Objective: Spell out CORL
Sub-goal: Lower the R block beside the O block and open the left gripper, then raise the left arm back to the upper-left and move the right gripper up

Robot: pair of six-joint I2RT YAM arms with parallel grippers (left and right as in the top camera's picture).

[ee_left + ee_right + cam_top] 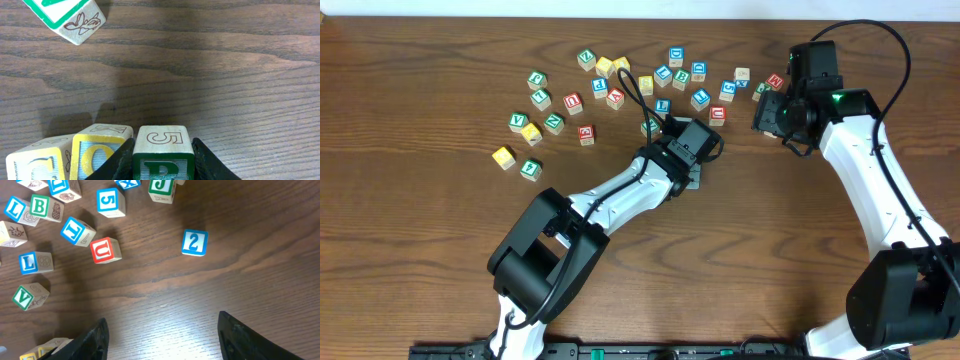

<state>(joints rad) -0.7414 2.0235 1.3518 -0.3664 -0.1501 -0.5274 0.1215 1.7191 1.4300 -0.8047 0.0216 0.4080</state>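
My left gripper [162, 146] is shut on a green R block [161, 167] with a 5 on its side face, resting on the table. Touching it on the left is a yellow O block [95, 155], then another yellow-edged block [35, 162] whose letter is cut off. In the overhead view the left gripper [703, 152] covers this row. My right gripper [162, 335] is open and empty above bare wood, and it also shows in the overhead view [772, 112]. Two blue L blocks [28, 262] [14, 209] lie to its upper left.
Loose blocks lie scattered across the back of the table [440, 260]. The right wrist view shows a red U [105, 250], a blue 2 [194, 242], a blue 5 [111, 202] and a green V [25, 297]. A green-edged block [65, 17] lies beyond the left gripper.
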